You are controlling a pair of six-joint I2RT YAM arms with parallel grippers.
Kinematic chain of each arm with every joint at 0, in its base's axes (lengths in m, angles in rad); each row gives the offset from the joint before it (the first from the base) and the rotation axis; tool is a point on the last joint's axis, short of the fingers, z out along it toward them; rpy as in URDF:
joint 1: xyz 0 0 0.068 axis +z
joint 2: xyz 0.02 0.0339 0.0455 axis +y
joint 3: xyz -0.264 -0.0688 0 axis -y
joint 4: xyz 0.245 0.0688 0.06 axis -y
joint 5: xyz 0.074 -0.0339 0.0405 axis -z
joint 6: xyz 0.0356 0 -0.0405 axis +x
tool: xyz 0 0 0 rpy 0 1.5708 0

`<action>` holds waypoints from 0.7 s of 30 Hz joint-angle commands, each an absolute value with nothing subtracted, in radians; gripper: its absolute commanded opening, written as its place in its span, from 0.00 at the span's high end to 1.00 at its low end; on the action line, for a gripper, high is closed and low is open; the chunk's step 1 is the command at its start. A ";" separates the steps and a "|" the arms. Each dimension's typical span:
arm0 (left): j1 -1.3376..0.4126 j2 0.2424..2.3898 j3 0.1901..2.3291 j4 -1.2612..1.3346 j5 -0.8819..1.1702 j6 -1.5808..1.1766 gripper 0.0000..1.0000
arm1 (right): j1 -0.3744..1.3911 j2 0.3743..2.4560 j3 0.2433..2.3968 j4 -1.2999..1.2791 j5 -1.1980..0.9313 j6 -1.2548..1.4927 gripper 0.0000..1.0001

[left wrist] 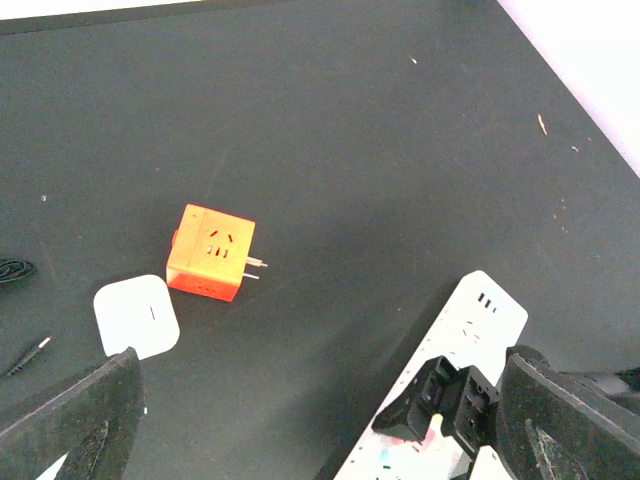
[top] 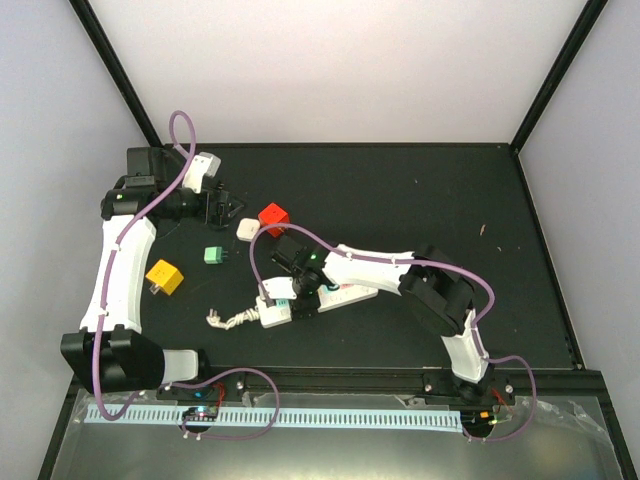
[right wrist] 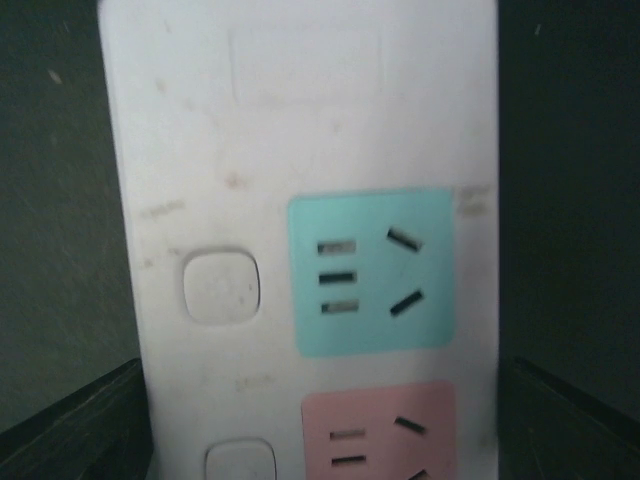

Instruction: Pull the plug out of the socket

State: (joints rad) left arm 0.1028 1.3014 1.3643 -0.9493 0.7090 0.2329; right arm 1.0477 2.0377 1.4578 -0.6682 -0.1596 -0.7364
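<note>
The socket (top: 345, 293) is a long white power strip lying at an angle in mid-table, with a short cord stub (top: 226, 320) at its left end. My right gripper (top: 303, 288) is low over its left half, open, with the jaws either side of the strip's width. The right wrist view shows the socket (right wrist: 200, 130) close up, with a green outlet (right wrist: 370, 272) and a pink outlet (right wrist: 380, 430), both with no plug in them. My left gripper (top: 216, 205) is open and empty at the far left. The socket also shows in the left wrist view (left wrist: 470, 330).
Loose plugs lie left of the strip: a red cube (top: 272, 218), a white one (top: 246, 229), a green one (top: 213, 255) and a yellow one (top: 163, 276). The left wrist view shows the red cube (left wrist: 210, 252) and the white plug (left wrist: 136, 315).
</note>
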 commanded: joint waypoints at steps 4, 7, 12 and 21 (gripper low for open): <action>0.109 1.295 1.374 -0.925 0.747 0.226 0.01 | 1.003 2.026 1.420 -0.719 -0.140 -0.764 0.15; 0.109 1.296 1.374 -0.926 0.742 0.229 0.01 | 0.987 2.015 1.418 -0.722 -0.145 -0.758 0.26; 0.109 1.299 1.376 -0.926 0.742 0.229 0.01 | 0.894 1.981 1.387 -0.733 -0.139 -0.751 0.35; 0.110 1.319 1.388 -0.931 0.751 0.230 0.01 | 0.653 1.884 1.202 -0.768 -0.023 -0.862 0.37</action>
